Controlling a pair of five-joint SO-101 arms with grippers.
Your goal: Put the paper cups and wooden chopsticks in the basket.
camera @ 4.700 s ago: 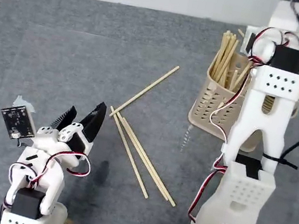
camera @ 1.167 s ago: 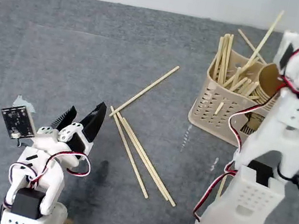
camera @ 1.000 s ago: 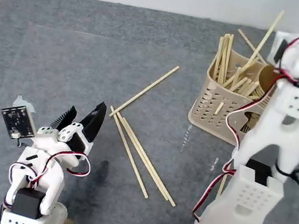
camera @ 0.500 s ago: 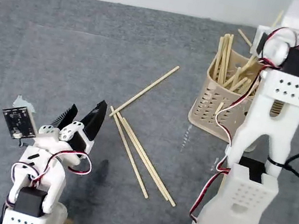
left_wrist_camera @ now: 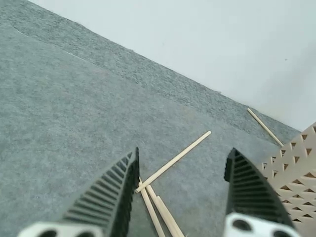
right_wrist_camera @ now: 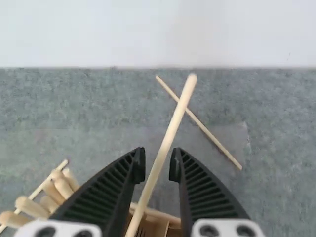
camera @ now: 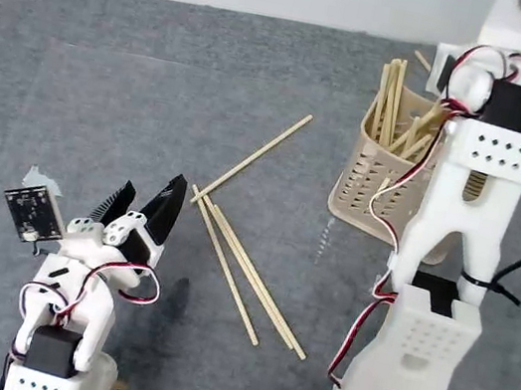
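Observation:
My right gripper [right_wrist_camera: 157, 163] is over the beige basket [camera: 376, 180], part open around a wooden chopstick [right_wrist_camera: 174, 128] that sticks out past its fingertips. Several chopsticks [camera: 395, 98] stand in the basket; their ends [right_wrist_camera: 47, 197] show beside the jaws. On the grey mat lie one slanted chopstick [camera: 253, 158] and a bundle of three chopsticks [camera: 249, 274]. My left gripper [camera: 154, 188] rests open near the front left, its jaws wide apart [left_wrist_camera: 183, 154], just short of those loose chopsticks [left_wrist_camera: 173, 160].
Another chopstick [right_wrist_camera: 198, 121] lies on the mat behind the basket, also seen far off [left_wrist_camera: 264, 127]. The right arm [camera: 458, 220] covers the basket's right side. The basket wall [left_wrist_camera: 296, 163] stands right of the loose sticks. A pale wall bounds the mat's far edge.
My right arm rose slightly above the basket, its jaws part open around the chopstick, whose tip no longer shows in the high view. The left arm stayed put.

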